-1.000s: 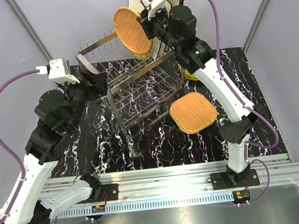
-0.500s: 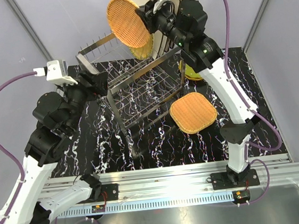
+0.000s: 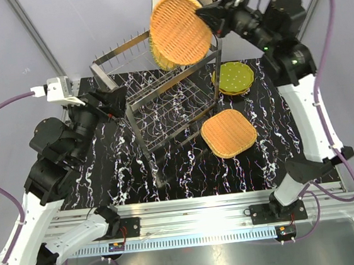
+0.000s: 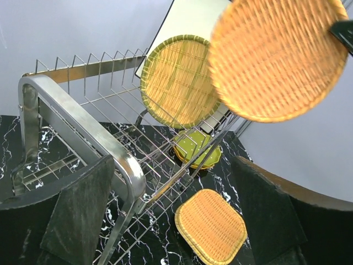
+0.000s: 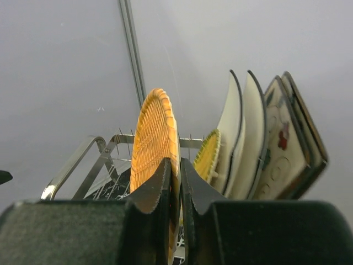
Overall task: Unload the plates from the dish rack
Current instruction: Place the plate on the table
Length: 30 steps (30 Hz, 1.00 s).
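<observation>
The right claw point(image 3: 208, 16) is closed tight on the rim of a round wicker plate point(image 3: 181, 29). It holds the plate on edge in the air above the far right corner of the dish rack point(image 3: 161, 105), clear of the prongs. In the right wrist view its two fingers point(image 5: 157, 190) pinch the woven rim from both sides, with the plate rising upright between them. The left claw point(image 3: 109, 100) hovers at the rack's left side with its jaws spread wide and nothing gripped. In the left wrist view the rack's tubular frame runs just beside one finger point(image 4: 83, 212), and I cannot tell whether they touch. A green-rimmed woven plate point(image 4: 179, 80) stands on edge in the rack's upper tier at the far end, and behind it lean cream square plates point(image 5: 238, 132) and a flower-patterned plate point(image 5: 281, 146). On the table point(image 3: 121, 170), to the right of the rack, a square wicker plate point(image 3: 228, 133) with rounded corners lies flat, just beside the rack's lower corner. Farther back a green dotted plate point(image 3: 234, 76) lies flat on the table, near the rack's right side.
</observation>
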Tool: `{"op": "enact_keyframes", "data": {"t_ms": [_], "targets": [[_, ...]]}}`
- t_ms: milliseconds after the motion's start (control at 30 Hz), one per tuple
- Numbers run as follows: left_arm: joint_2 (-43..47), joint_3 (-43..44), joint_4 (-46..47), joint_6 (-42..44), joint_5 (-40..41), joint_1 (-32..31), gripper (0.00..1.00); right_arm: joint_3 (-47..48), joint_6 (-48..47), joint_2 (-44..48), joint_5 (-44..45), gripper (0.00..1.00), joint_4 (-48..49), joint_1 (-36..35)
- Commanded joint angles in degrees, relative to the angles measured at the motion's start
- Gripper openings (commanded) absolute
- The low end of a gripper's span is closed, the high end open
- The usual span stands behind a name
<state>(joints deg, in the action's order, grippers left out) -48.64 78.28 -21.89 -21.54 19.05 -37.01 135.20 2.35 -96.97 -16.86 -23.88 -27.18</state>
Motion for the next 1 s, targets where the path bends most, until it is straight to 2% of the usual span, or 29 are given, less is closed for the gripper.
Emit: {"op": "enact_keyframes", "data": {"t_ms": [0, 167, 367, 533, 733, 967], "targets": [[0.92, -0.23, 4.05, -0.7, -1.73, 0.36, 0.91, -3.88, 8.36, 6.61, -8.88, 0.0, 2.61, 4.93], [0.74, -0.5, 4.31, -0.43, -2.17, 0.36, 0.92, -14.23, 10.65, 14.77, -16.26, 0.0, 3.57, 10.38], [0.48, -1.2, 5.36, -0.34, -3.75, 0.36, 0.94, -26.18, 12.06, 23.91, -19.87, 0.0, 2.61, 17.15], [0.22, -1.73, 5.81, -0.7, -5.07, 0.36, 0.94, -34.72, 14.0, 29.54, -21.8, 0.0, 1.38, 25.57], [-0.05, -1.46, 5.81, -0.96, -6.39, 0.36, 0.94, -42.63, 14.88, 32.98, -23.04, 0.0, -1.34, 35.24], [0.22, -1.82, 5.37, -1.14, -8.15, 0.36, 0.94, -51.78, 13.57, 33.16, -23.13, 0.0, -2.58, 42.64]]}}
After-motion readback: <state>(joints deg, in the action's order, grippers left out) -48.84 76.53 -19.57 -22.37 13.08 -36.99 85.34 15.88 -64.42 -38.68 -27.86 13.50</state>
